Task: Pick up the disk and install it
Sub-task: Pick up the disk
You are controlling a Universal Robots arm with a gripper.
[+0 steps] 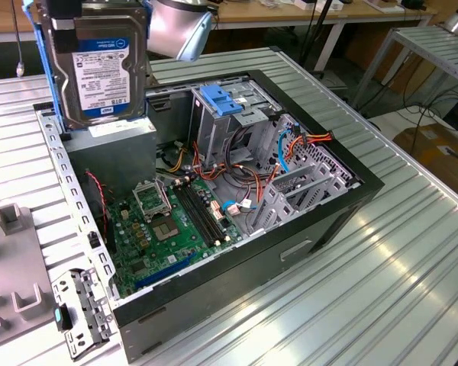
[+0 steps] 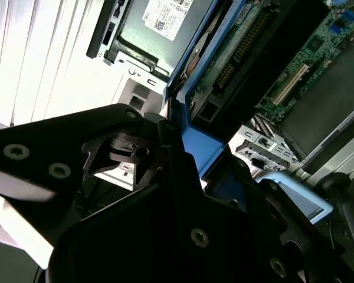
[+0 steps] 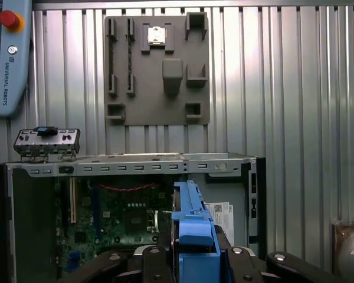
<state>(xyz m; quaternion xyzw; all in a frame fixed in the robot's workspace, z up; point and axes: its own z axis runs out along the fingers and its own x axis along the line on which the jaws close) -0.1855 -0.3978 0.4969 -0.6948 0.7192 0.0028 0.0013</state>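
- We see the gripper (image 3: 192,259) pinching the disk (image 1: 99,69) by its blue frame (image 2: 192,147); in both wrist views one black finger sits on each side of this frame, pressed against it.
- In the exterior view the disk hangs in the air, upright, with its label turned to the camera. It touches nothing below it.
- It is above the corner of the open computer case (image 1: 351,191) at the exterior view's left, over the grey box (image 1: 114,152) with the white sticker.
- We judge that the pick-up part is done and that the step in hand is the carrying of the disk toward its place.
- The grey metal cage (image 1: 214,133) with the blue latch (image 1: 223,99) stands inside the case, apart from the disk, toward the exterior view's right. We think this is the likely place for the disk, but we cannot see which slot is free.
- To our judgement, the install calls for turning the disk so that the blue frame lines up with the rails of the cage, and for keeping it away from the cables (image 1: 248,171) and the motherboard (image 1: 175,221) below.
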